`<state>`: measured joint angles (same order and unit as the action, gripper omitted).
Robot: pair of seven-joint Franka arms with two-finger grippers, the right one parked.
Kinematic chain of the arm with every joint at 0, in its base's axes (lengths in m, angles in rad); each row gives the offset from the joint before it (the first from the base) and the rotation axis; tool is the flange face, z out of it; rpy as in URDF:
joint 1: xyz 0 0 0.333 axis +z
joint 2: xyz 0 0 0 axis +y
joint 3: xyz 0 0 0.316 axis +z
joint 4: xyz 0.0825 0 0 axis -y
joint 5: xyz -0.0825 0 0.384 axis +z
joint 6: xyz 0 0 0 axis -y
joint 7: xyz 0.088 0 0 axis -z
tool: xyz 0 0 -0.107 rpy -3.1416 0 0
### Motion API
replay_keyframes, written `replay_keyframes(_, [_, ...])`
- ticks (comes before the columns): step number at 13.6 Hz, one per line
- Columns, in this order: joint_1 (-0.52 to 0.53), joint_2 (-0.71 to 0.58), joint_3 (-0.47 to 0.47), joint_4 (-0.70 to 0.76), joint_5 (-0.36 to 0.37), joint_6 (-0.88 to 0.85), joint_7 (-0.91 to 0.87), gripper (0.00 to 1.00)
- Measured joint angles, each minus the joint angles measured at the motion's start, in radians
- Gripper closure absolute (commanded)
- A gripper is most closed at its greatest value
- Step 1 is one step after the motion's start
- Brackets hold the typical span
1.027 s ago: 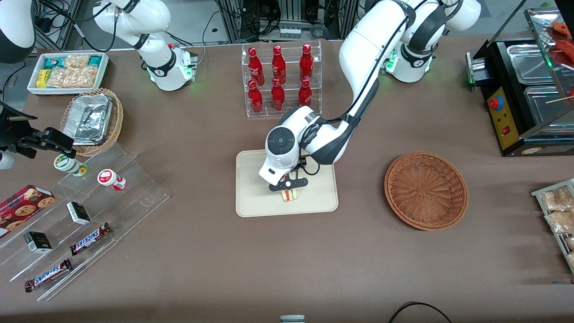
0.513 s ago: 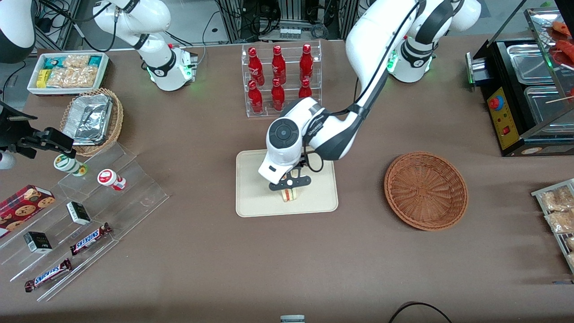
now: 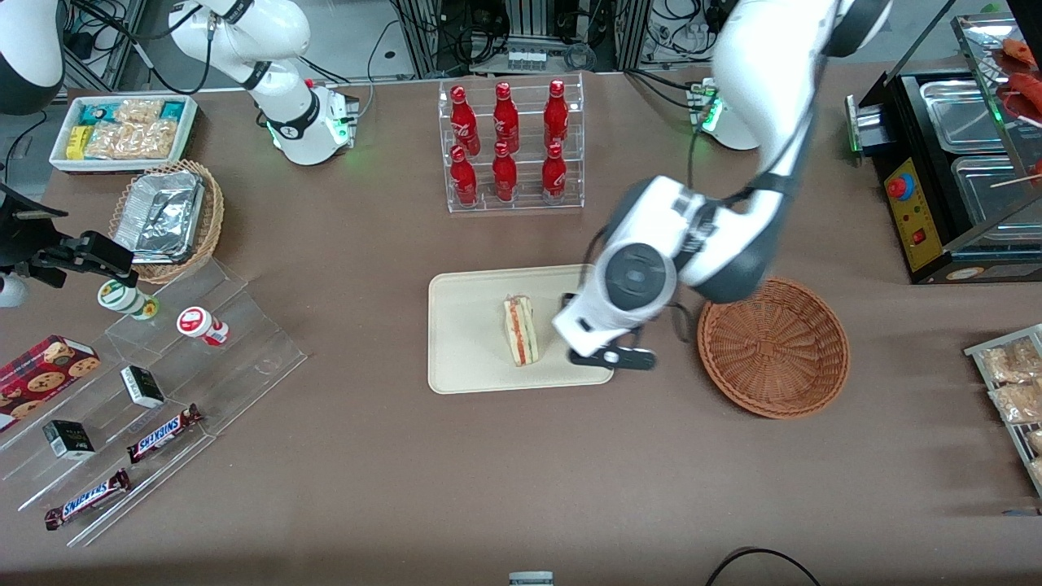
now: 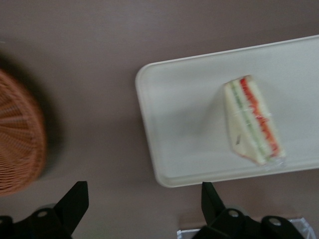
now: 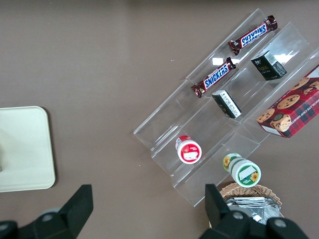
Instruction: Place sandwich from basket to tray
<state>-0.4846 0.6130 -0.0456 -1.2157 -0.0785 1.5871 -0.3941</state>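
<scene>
The sandwich (image 3: 520, 330) lies on the cream tray (image 3: 468, 358), apart from the gripper, its red and green cut edge facing up. It also shows in the left wrist view (image 4: 251, 119) on the tray (image 4: 184, 114). The left gripper (image 3: 612, 356) is open and empty. It hangs above the table between the tray's edge and the reddish-brown basket (image 3: 773, 346). In the wrist view the gripper (image 4: 143, 191) has only brown table between its spread fingers, and the basket (image 4: 17, 134) shows beside it. The basket holds nothing.
A clear rack of red bottles (image 3: 509, 146) stands farther from the front camera than the tray. A stepped acrylic shelf with snacks (image 3: 163, 382), a tan basket of foil trays (image 3: 167, 220) and a white snack bin (image 3: 122, 130) lie toward the parked arm's end. A black warmer (image 3: 961, 163) stands toward the working arm's end.
The gripper has let go of the sandwich, opened, and moved off the tray toward the basket. The sandwich stays on the tray.
</scene>
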Motion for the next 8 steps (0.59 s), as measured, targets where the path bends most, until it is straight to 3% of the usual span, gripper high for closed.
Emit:
replay_keyframes(4, [0.164,-0.118,0.013,-0.050,0.006,-0.118,0.166,0.00])
replay_keyframes(8, [0.273,-0.231,0.016,-0.182,0.068,-0.122,0.252,0.00])
